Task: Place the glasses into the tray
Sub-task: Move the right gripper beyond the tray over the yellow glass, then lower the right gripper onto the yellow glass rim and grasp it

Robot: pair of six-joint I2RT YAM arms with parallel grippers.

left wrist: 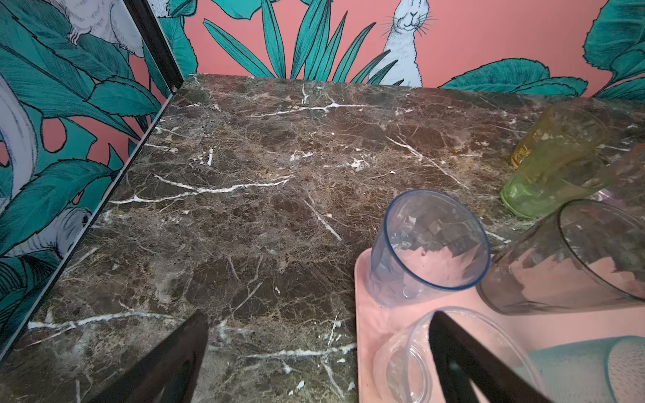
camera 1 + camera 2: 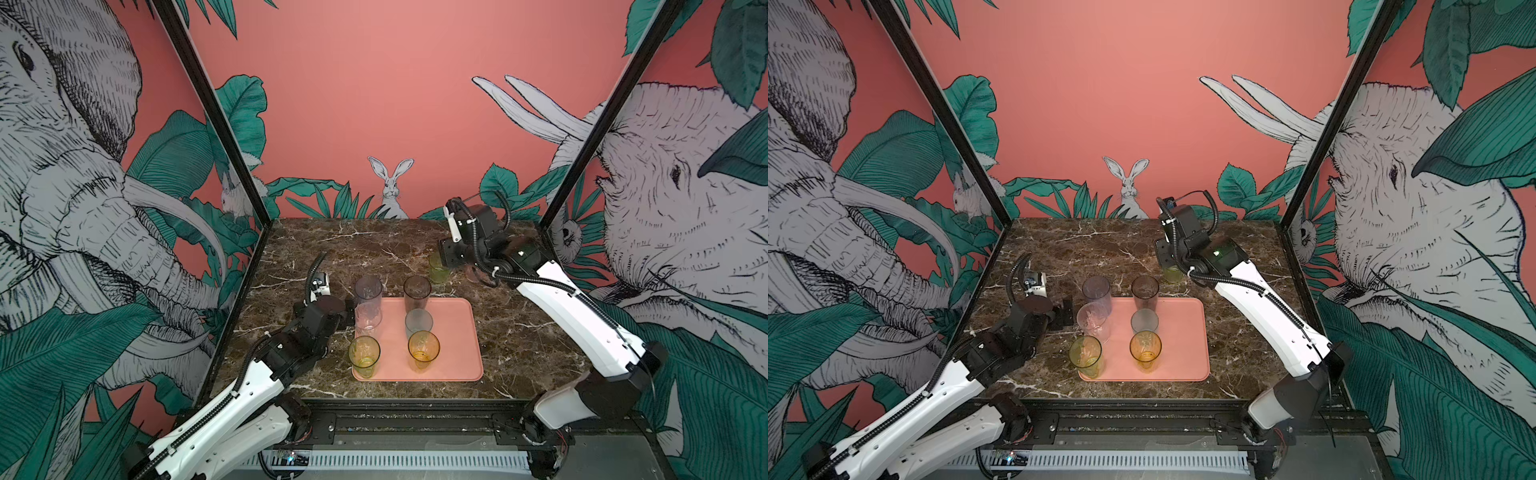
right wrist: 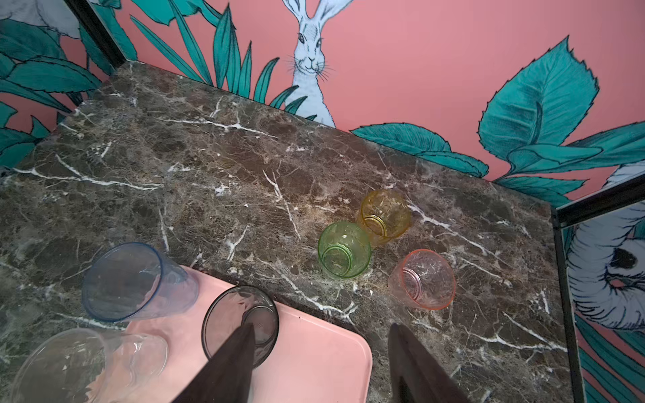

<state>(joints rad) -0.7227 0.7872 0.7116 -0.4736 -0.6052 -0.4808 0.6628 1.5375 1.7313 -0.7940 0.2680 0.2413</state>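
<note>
Six glasses (image 2: 424,348) stand upright in the tray (image 2: 457,328), lined along its left side and middle, and its right side is bare. Three short ones are not in yet: the green glass (image 3: 343,249), the yellow glass (image 3: 384,216) and the pink glass (image 3: 422,279) sit close together on the table (image 3: 209,167), just past the tray's far right corner. So this looks like the fetch for glass seven.

The right gripper (image 3: 321,326) hovers over that corner, fingers spread and nothing between them. In its wrist view one finger crosses in front of the brown glass (image 3: 227,310), but there's no grip there. Next, I'd say, it has to reach on to the green glass, the nearest, drop a finger either side of the wall without nudging the two neighbours, then pinch and lift.

The left gripper (image 1: 318,314) is spread wide and empty, held well above the table by the tray's left edge, just beside the clear glass (image 1: 401,356). Touching or not, I cannot tell.
</note>
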